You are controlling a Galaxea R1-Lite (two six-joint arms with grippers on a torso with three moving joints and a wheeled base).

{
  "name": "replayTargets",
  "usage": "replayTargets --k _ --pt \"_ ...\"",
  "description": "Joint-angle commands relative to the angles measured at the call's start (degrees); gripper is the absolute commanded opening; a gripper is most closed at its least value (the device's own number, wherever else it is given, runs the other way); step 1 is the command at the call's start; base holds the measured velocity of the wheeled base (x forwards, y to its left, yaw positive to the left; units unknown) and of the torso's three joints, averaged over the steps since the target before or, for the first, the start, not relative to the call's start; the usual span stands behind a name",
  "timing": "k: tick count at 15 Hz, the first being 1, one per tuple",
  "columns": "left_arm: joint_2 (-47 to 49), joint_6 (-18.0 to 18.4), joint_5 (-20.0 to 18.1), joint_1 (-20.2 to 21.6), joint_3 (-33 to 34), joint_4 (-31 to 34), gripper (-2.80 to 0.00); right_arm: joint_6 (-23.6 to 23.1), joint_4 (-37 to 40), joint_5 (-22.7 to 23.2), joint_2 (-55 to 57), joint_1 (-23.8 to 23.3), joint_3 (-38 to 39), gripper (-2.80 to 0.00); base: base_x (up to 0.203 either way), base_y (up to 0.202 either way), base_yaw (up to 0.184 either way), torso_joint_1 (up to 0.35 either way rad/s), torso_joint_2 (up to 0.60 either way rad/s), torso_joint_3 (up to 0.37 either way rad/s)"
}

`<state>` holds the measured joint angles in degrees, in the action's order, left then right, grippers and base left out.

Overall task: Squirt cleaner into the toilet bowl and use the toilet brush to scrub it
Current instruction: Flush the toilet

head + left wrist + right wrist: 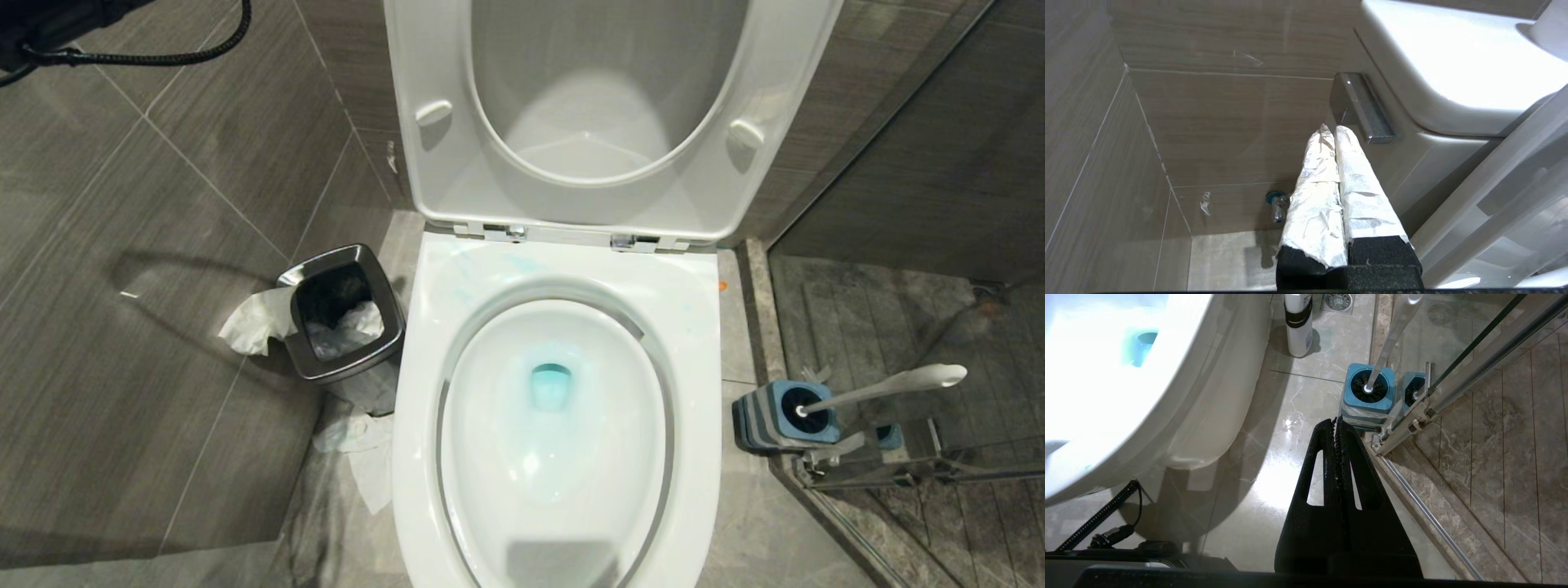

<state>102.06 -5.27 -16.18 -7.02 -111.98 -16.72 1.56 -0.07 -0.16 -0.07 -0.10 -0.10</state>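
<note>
Left hand (1334, 130), fingers pressed together, is pointing at the flush lever (1361, 107). Right hand (1337, 421), likewise pressed together and empty, is hanging near the brush (1387, 343), which is standing in its holder (1368, 396) beside the bowl (563, 539); cleaner (1298, 324) is standing on the floor (1274, 428).

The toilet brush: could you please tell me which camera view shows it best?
The head view: the toilet brush shows its whole white handle leaning from its blue holder. The right wrist view shows the bristles and a cropped handle; the left wrist view shows none of it.
</note>
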Motion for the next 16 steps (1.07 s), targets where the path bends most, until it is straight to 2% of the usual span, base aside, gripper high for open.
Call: replayTargets --k 1,3,7,8,12,16 --pt "-1.23 0.14 -0.09 -0.01 -0.08 -0.33 -2.80 0.02 -0.01 -0.02 0.07 0.01 0.01 -2.80 0.000 0.000 0.000 0.000 0.00 0.000" --pt "-2.06 1.73 0.09 -0.01 -0.08 -0.50 -2.80 0.02 -0.01 -0.02 0.07 0.01 0.01 -2.80 0.000 0.000 0.000 0.001 0.00 -0.074" --pt "-3.22 2.61 0.39 -0.71 -0.16 -0.68 -2.80 0.02 -0.01 -0.02 0.07 0.01 0.01 -2.80 0.000 0.000 0.000 0.000 0.00 -0.171" --pt "-3.58 3.93 0.64 -0.71 -0.16 -0.73 -2.80 0.02 -0.01 -0.02 0.07 0.01 0.01 -2.80 0.000 0.000 0.000 0.003 0.01 -0.189" --pt "-3.92 5.68 2.66 -0.79 -0.17 -6.03 -2.80 -0.05 -0.01 -0.02 0.07 0.01 0.01 -2.80 0.000 0.000 0.000 0.004 0.00 -0.195" --pt "-5.09 7.88 2.82 -1.07 -0.17 -10.26 -2.80 -0.03 -0.01 0.03 0.07 0.01 0.01 -2.80 0.000 0.000 0.000 0.002 0.00 -0.169"
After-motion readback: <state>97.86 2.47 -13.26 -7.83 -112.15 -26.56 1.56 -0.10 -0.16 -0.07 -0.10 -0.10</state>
